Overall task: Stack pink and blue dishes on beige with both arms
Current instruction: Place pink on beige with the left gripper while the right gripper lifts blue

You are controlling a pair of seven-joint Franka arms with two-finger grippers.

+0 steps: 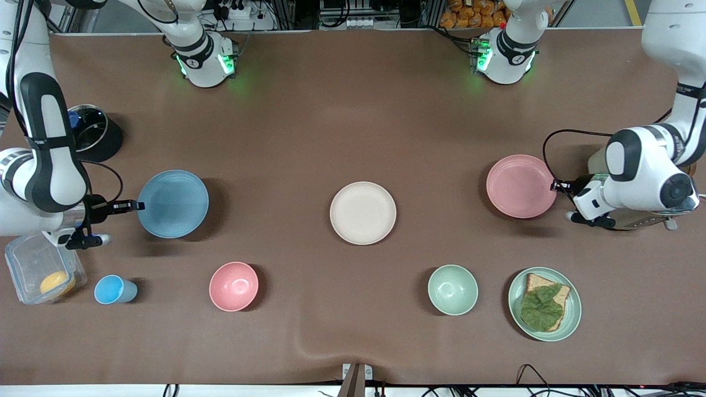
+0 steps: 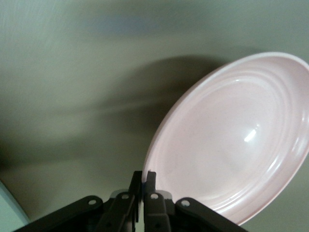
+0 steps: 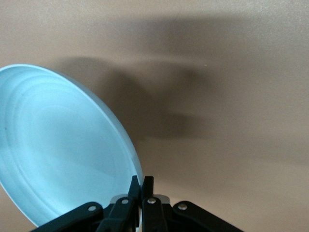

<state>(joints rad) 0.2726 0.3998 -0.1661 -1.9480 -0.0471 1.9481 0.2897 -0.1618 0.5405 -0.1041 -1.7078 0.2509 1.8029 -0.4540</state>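
My right gripper (image 1: 138, 205) is shut on the rim of the light blue plate (image 1: 172, 203), which hangs a little above the table toward the right arm's end and casts a shadow beside it. The right wrist view shows that gripper (image 3: 141, 182) pinching the blue plate's (image 3: 58, 150) edge. My left gripper (image 1: 554, 186) is shut on the rim of the pale pink plate (image 1: 521, 186), raised slightly toward the left arm's end. In the left wrist view the gripper (image 2: 144, 176) clamps the pink plate (image 2: 236, 140). The beige plate (image 1: 363, 213) lies bare at the table's middle.
Nearer the front camera stand a blue cup (image 1: 113, 290), a pink bowl (image 1: 234, 286), a green bowl (image 1: 453, 289) and a green plate (image 1: 573, 314) with toast and a leaf. A clear box (image 1: 41, 273) and a lidded pot (image 1: 88, 128) sit by the right arm.
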